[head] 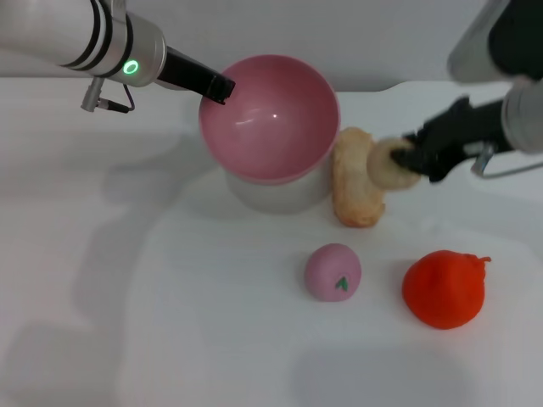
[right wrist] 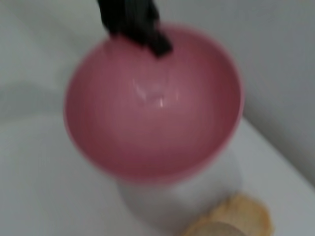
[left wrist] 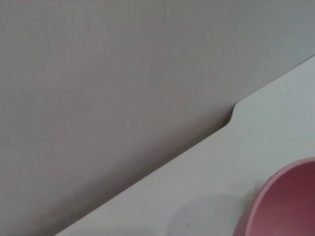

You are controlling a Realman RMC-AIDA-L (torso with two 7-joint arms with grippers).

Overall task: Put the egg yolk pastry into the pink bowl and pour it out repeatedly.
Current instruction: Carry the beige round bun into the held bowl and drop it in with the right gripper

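The right gripper (head: 405, 161) pinches the small beige dough-like egg yolk pastry (head: 388, 164) — light, soft, crushable; the left gripper (head: 217, 86) clamps the smooth pink plastic bowl's (head: 270, 119) rim.

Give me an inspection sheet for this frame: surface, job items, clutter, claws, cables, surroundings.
Surface: white table, no spills seen.
Job items: pink bowl tilted, empty, held off the table; egg yolk pastry held beside the bowl.
Clutter: long bread, pink ball, orange-red fruit.
Claws: left claw shut on the bowl's rim; right claw shut on the pastry.
Cables: short lead under the left wrist.
Surroundings: plain grey wall.
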